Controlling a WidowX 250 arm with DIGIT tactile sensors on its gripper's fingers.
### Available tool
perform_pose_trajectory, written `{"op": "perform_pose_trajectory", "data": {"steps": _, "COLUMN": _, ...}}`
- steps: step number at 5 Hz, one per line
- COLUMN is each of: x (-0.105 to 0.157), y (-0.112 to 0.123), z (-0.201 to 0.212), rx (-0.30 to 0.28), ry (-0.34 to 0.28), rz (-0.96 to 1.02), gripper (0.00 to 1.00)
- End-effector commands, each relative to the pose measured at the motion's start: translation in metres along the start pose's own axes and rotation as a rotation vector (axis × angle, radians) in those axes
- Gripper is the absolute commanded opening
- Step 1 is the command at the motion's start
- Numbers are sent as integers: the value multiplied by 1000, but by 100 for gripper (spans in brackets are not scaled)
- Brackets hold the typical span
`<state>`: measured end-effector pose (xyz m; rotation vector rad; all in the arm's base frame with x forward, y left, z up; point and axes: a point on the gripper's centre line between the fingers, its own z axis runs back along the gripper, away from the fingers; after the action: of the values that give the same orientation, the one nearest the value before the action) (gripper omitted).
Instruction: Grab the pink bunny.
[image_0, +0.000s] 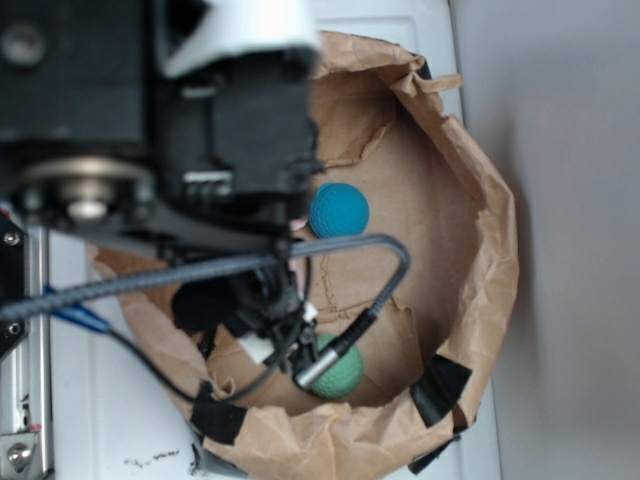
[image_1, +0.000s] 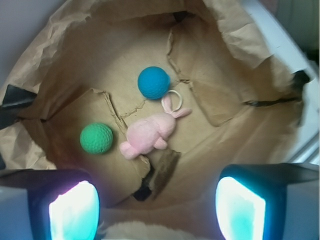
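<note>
Wrist view has the gripper (image_1: 157, 210) spread wide above the crumpled brown paper bag (image_1: 235, 125), framing the fluffy pale-pink plush bunny (image_1: 148, 134) at centre frame between teal-blue ball (image_1: 153, 82) and green ball (image_1: 96, 138).

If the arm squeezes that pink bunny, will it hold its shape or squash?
The pink bunny looks fluffy, so it will probably squash. Its ears and thin loop look floppy. Lying flat, it seems unlikely to roll, unlike the blue ball beside it.
</note>
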<state>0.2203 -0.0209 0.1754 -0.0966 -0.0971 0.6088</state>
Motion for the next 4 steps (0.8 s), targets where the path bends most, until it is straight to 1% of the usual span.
{"op": "perform_pose_trajectory", "data": {"steps": 1, "x": 10, "y": -6, "z": -32, "rx": 14, "ry": -71, "rz": 66, "gripper": 100}}
{"op": "perform_pose_trajectory", "data": {"steps": 2, "x": 0, "y": 3, "z": -41, "rx": 94, "ry": -57, "rz": 83, "gripper": 100}}
{"op": "perform_pose_trajectory", "data": {"steps": 3, "x": -34, "y": 42, "z": -39, "rx": 147, "ry": -67, "rz": 96, "gripper": 100}}
{"op": "perform_pose_trajectory", "data": {"steps": 4, "x": -52, "y": 72, "z": -52, "rx": 150, "ry": -93, "rz": 97, "gripper": 100}}
